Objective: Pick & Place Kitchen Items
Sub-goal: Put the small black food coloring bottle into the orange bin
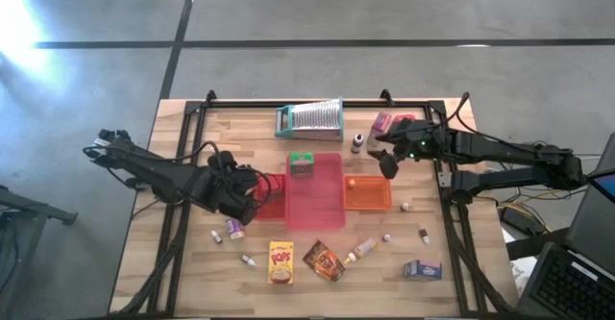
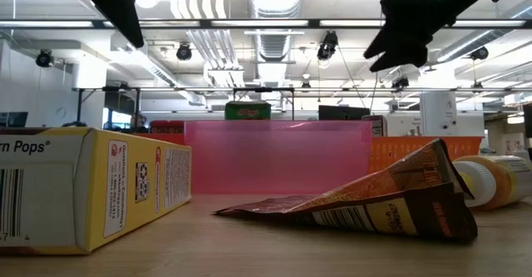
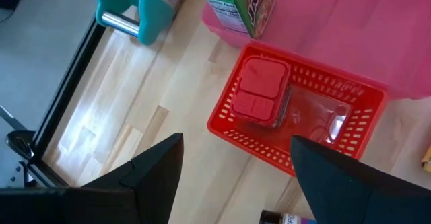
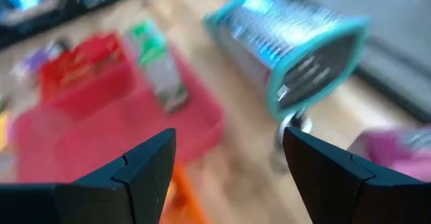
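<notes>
Between picks. Right end effector (image 1: 388, 163) open, empty, hovering above desk (image 1: 183, 262); small jar (image 1: 357, 143) and pink box (image 1: 382, 122) just beyond it. Left end effector (image 1: 252, 201) open over red basket (image 3: 230, 122). Next: descend, close on jar.

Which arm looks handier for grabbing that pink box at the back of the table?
The right. Its open gripper hovers just in front of the pink cardboard box, while the left gripper hangs over the red basket, far across the table.
</notes>
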`<state>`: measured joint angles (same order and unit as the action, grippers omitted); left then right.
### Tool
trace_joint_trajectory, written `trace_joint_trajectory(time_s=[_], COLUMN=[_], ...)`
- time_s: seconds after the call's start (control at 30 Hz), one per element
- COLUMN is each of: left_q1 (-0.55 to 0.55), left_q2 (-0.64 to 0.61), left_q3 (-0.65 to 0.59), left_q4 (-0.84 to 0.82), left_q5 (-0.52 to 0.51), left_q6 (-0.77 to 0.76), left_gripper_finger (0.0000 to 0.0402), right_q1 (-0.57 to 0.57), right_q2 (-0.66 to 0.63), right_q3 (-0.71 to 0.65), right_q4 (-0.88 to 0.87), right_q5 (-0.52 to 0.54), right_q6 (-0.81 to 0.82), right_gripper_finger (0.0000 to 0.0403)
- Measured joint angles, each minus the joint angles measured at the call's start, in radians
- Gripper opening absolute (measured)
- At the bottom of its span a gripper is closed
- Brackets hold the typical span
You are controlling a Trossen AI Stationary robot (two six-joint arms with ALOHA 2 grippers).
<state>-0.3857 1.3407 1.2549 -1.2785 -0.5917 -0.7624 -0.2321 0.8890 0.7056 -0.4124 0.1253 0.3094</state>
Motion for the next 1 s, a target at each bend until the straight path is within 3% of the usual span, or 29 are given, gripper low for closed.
trace_joint_trajectory(time_s=[0.13,0.3,0.47,0.67,1.0], left_q1=[0.000,0.000,0.000,0.000,0.000], left_q2=[0.000,0.000,0.000,0.000,0.000], left_q3=[0.000,0.000,0.000,0.000,0.000], left_q4=[0.000,0.003,0.003,0.004,0.007], left_q5=[-0.001,-0.001,-0.001,-0.001,-0.003], left_q6=[0.000,0.000,0.000,0.000,0.000], left_gripper_finger=[0.0276,0.0276,0.0276,0.0276,0.0276], right_q1=[0.001,0.001,0.018,0.068,0.226], right_q2=[0.003,0.002,0.003,0.003,0.003], right_q3=[0.056,0.121,0.123,0.110,0.078], right_q4=[-0.195,-0.486,-0.655,-0.672,-0.672], right_q5=[-0.094,-0.099,-0.150,-0.213,-0.202], right_q6=[0.036,0.109,0.174,0.246,0.371], right_gripper_finger=[0.0261,0.0236,0.0216,0.0200,0.0188])
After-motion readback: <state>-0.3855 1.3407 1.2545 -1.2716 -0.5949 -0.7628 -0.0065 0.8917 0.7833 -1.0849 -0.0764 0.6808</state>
